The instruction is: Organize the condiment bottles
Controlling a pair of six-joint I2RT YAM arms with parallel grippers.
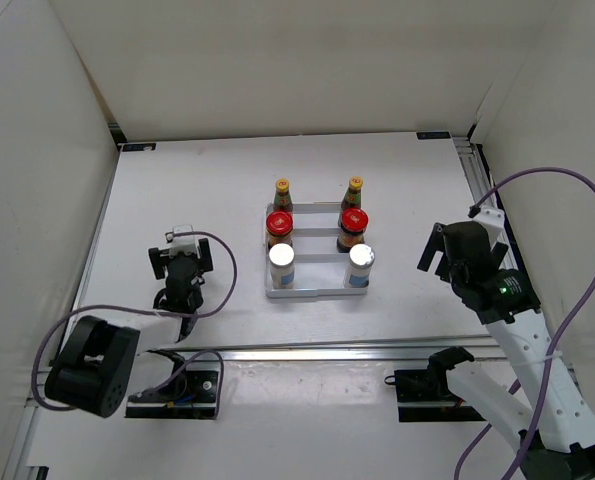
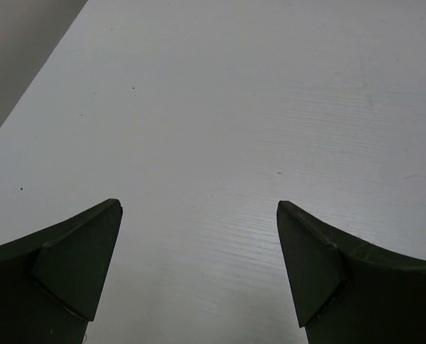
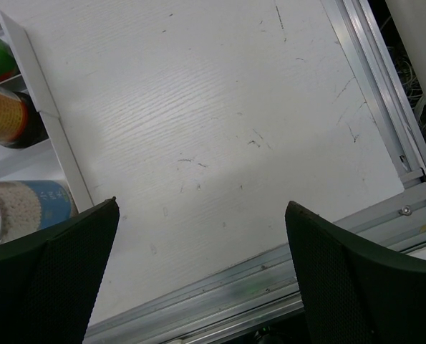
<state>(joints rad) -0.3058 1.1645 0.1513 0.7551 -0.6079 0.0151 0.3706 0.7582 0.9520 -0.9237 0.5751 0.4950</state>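
White table enclosed by plain white walls.

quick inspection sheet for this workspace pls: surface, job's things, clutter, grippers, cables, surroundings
surface: white table, faint scuffs on its right side
job's things: all six upright in the tray, two columns of three; dark bottles far, jars middle, shakers near
clutter: nothing seen
grippers: left gripper open and empty over bare table; right gripper open and empty, just right of the tray
cables: purple cables loop off the left arm and right arm, clear of the tray
surroundings: white walls on three sides, metal rail along the near edge
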